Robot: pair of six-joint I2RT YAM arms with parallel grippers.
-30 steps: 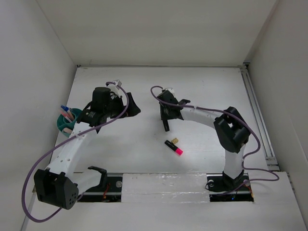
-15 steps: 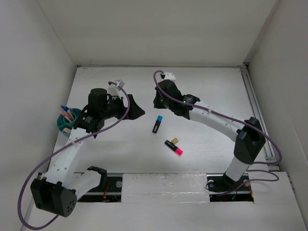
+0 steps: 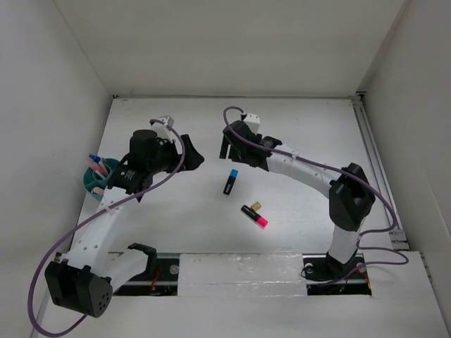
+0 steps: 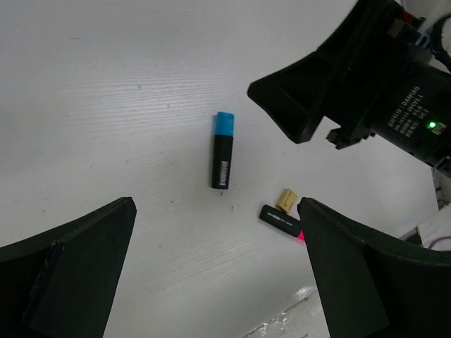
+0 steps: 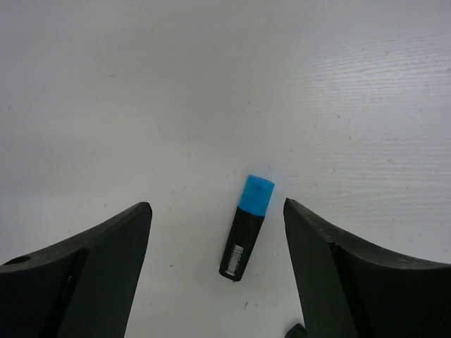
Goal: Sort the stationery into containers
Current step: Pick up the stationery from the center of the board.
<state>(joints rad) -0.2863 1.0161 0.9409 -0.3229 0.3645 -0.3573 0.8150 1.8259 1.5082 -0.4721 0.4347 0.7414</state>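
A black marker with a blue cap point(image 3: 230, 182) point(image 4: 223, 151) point(image 5: 246, 229) lies flat on the table, touched by nothing. My right gripper point(image 3: 232, 153) point(image 5: 218, 205) hovers above it, open and empty. Nearer the front lie a black marker with a pink end point(image 3: 254, 216) point(image 4: 280, 220) and a small tan eraser bit point(image 3: 256, 205) point(image 4: 286, 199). The round teal organizer point(image 3: 91, 184) stands at the left edge with several pens point(image 3: 99, 167) in it. My left gripper point(image 3: 194, 153) point(image 4: 215, 204) is wide open and empty, between the organizer and the blue-capped marker.
White walls close in the table on the left, back and right. A metal rail point(image 3: 373, 162) runs along the right side. The right wrist body point(image 4: 380, 84) fills the upper right of the left wrist view. Both arm bases sit at the near edge.
The blue-capped marker hung from my right gripper a second ago and now lies on the table. The right gripper has drawn back and opened. The left gripper shifted slightly.
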